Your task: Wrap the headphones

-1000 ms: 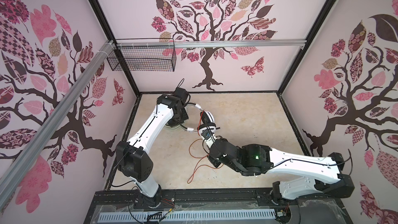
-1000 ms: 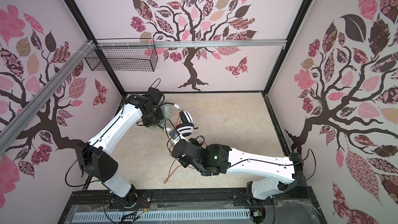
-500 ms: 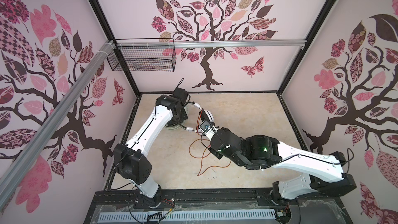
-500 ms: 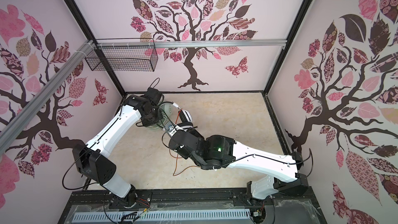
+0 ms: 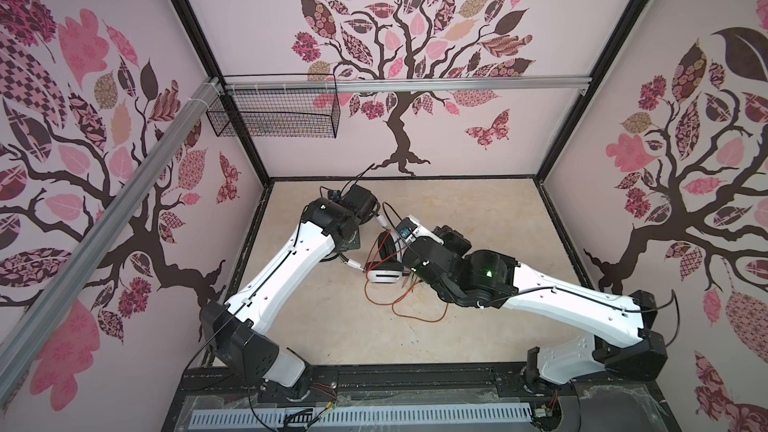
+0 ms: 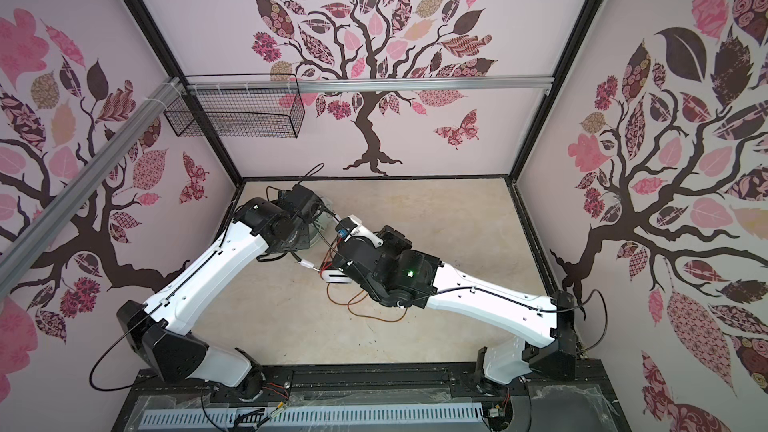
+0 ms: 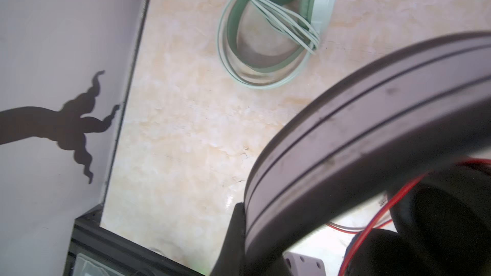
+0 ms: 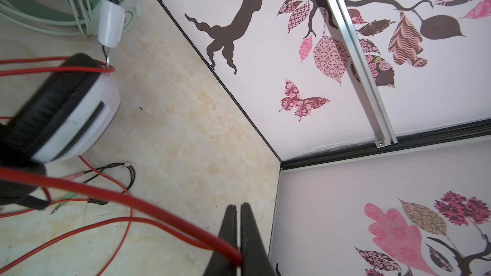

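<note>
— Right gripper (image 8: 238,211) had swung up-frame since a second earlier, its jaws clenched on the orange-red cord (image 8: 186,228). And the left gripper (image 7: 235,224)?
— Clenched too, but on what I couldn't tell. The striped headphones (image 5: 384,274) sat mid-frame. They looked light, with a limp, slick cord, so pinching near the cup seemed best. The mint-green pair (image 7: 322,3) lay wound beside them.

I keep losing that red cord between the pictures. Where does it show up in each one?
Top view: the red cord lies looped on the table, just below centre, beside the right arm.
Top view: the same loop, again just below centre.
Left wrist view: lower right, a thin strand.
Right wrist view: it sweeps across the lower left into the closed right fingers.
Shared landmark: the beige marbled table.
</note>
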### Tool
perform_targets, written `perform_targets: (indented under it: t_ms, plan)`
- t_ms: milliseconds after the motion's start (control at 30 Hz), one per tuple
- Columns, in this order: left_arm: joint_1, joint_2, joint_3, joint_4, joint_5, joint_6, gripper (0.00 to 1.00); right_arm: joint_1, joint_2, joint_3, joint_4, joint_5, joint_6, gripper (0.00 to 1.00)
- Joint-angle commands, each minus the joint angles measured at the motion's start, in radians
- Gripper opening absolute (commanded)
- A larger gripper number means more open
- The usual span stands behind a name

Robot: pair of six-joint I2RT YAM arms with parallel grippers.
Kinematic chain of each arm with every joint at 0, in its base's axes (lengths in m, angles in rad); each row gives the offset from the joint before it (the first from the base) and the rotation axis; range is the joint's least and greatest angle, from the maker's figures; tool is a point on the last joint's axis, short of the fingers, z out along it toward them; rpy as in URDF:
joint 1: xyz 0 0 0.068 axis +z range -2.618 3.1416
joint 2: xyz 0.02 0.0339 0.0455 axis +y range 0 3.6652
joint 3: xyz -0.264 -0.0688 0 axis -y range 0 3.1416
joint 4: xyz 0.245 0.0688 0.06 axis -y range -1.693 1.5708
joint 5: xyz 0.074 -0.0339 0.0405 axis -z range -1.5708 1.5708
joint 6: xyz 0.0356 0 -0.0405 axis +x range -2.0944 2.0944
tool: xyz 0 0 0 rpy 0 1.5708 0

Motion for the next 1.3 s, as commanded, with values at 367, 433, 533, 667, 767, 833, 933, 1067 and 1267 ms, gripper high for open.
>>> perform_targets:
  t_ms: [367,433,533,667,767,833,933,1067,1267]
  plan:
    - [-0.132,-0.129,-0.044,-0.071,-0.137,0.061,0.0,-0.113,-0.028,-0.078,0.337,0.004,-0.195,0.05]
    - [-0.137,-0.152,-0.05,-0.059,-0.063,0.093,0.0,-0.147,-0.024,-0.066,0.345,-0.067,-0.162,0.05]
    - [-0.139,-0.213,-0.085,0.003,0.034,0.123,0.0,-0.201,-0.03,-0.07,0.366,-0.223,-0.092,0.05]
    - [-0.138,-0.272,-0.102,0.055,0.131,0.149,0.0,-0.262,-0.032,-0.142,0.454,-0.421,-0.011,0.05]
    - [-0.138,-0.291,-0.09,0.078,0.22,0.17,0.0,-0.324,-0.025,-0.2,0.528,-0.594,0.075,0.05]
    - [-0.138,-0.303,-0.078,0.093,0.28,0.184,0.0,-0.367,-0.026,-0.246,0.592,-0.707,0.12,0.05]
    - [-0.138,-0.32,-0.047,0.112,0.363,0.198,0.0,-0.429,-0.031,-0.322,0.7,-0.878,0.184,0.08]
    - [-0.137,-0.309,0.039,0.13,0.419,0.196,0.0,-0.48,-0.022,-0.407,0.843,-1.123,0.26,0.13]
    - [-0.134,-0.221,0.256,0.106,0.445,0.197,0.0,-0.489,0.028,-0.487,1.046,-1.313,0.371,0.17]
